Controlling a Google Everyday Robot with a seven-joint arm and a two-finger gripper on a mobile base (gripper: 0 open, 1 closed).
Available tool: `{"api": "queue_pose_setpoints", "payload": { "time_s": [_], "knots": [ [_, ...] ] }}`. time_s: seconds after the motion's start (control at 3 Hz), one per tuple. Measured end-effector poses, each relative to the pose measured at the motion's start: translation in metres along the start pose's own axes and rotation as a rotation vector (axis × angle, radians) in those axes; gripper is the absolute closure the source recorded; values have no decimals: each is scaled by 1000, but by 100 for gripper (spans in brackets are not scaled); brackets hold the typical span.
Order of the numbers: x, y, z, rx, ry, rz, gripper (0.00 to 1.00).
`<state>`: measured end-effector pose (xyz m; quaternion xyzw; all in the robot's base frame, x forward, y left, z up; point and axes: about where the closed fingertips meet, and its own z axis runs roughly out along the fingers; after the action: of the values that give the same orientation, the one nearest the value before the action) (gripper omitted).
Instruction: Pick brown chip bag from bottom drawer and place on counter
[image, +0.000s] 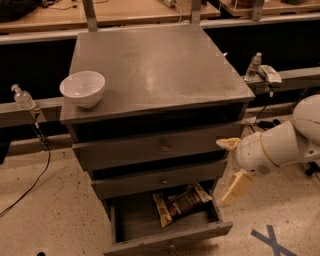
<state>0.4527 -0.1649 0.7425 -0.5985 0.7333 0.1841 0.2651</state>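
The brown chip bag (181, 203) lies slanted inside the bottom drawer (170, 234), which is pulled open at the foot of the grey cabinet. The counter (155, 70) is the cabinet's flat grey top. My gripper (232, 167) hangs at the cabinet's right side, level with the middle drawer, above and to the right of the bag. Its two cream fingers (238, 187) stand apart with nothing between them. It touches neither the bag nor the drawer.
A white bowl (83, 88) stands on the counter's left front corner. Two upper drawers (160, 147) are shut. Plastic bottles stand on the rail at the left (22, 97) and right (253, 66). A wooden bench (100, 12) runs behind. Blue tape (272, 241) marks the floor.
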Motion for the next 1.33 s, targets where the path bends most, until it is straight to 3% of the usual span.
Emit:
{"api": "queue_pose_setpoints", "payload": {
  "time_s": [0.33, 0.67, 1.33],
  "knots": [
    [23, -22, 38, 2, -123, -13, 0],
    [55, -44, 74, 36, -259, -65, 0],
    [132, -55, 154, -1, -409, -13, 0]
  ]
}}
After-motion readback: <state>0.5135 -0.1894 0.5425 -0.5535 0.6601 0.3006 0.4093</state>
